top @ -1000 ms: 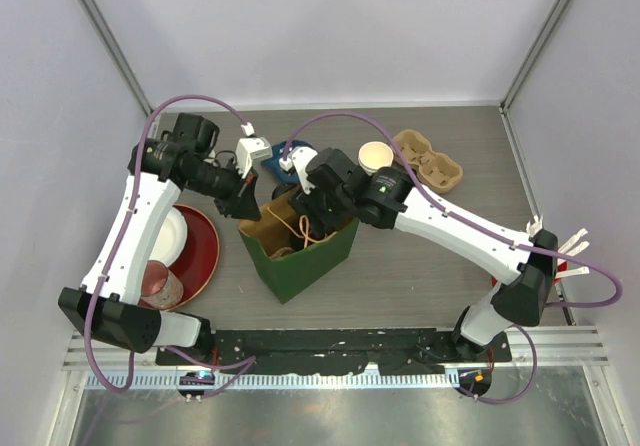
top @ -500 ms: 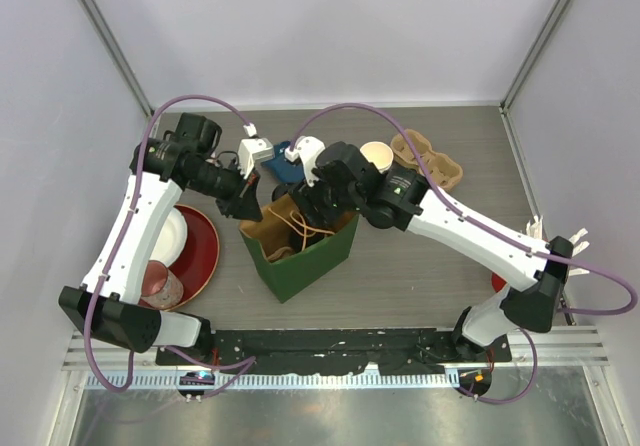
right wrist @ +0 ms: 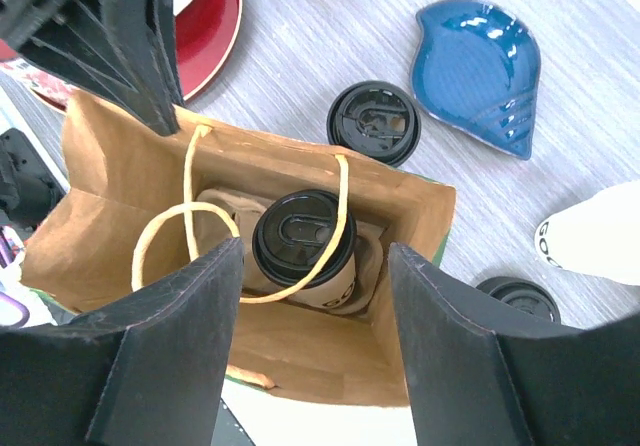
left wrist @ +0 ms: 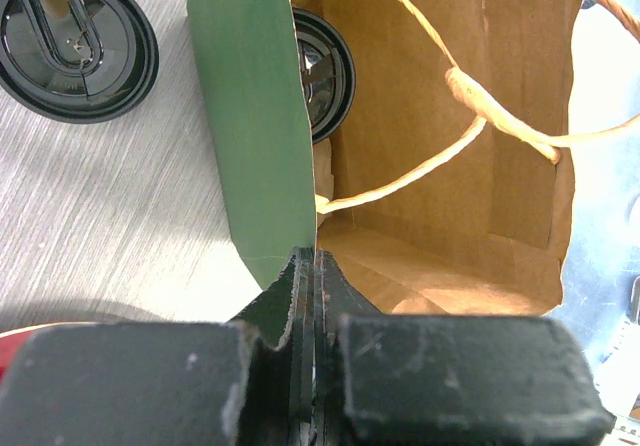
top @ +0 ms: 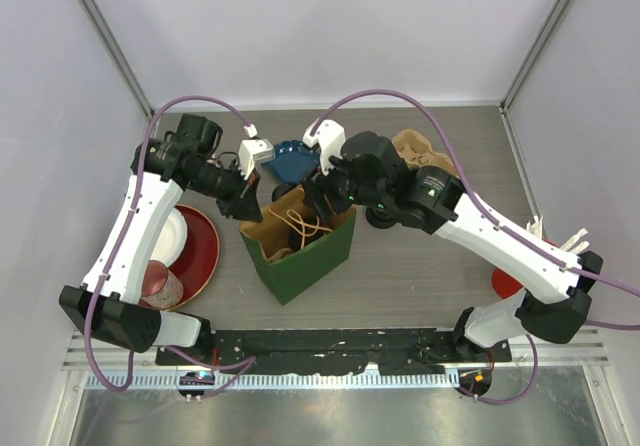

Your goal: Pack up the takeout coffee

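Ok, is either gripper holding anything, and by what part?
The left gripper pinches the paper bag by its rim corner; the right gripper is open, empty.

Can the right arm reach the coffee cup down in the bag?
Probably yes. The right gripper hangs open right over the cup, and the left gripper pinches the bag rim, holding the mouth wide. Only the twine handle crosses its top.

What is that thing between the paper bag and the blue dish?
A loose black lid lies flat there; the right wrist view shows it best.
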`<state>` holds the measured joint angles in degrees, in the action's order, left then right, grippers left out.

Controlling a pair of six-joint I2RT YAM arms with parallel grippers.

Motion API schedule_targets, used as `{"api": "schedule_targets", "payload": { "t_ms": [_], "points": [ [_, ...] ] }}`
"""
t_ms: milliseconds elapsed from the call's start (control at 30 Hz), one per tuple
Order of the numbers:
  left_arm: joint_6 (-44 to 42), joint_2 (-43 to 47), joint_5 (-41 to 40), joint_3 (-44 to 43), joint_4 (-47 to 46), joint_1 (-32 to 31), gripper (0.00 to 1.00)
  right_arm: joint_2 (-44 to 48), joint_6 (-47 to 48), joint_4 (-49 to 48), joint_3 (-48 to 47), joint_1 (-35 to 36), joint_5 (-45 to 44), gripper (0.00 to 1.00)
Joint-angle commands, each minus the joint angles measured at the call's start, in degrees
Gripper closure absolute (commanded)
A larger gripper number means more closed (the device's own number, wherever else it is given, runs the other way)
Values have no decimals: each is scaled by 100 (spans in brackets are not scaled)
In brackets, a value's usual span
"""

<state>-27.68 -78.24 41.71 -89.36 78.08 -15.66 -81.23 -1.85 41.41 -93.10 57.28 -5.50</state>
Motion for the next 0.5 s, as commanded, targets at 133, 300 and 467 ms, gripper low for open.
{"api": "schedule_targets", "payload": {
  "t_ms": [133, 300, 467],
  "points": [
    [-53, 186, 162, 15, 1359, -16, 100, 626, -17, -432, -603, 20, -311, 32],
    [-71, 177, 170, 50, 1385, -16, 100, 591, -18, -546, -902, -93, -671, 28],
    [-97, 177, 206, 59, 1420, -33, 100, 328, -79, -546, -1114, -471, -726, 26]
  ]
}}
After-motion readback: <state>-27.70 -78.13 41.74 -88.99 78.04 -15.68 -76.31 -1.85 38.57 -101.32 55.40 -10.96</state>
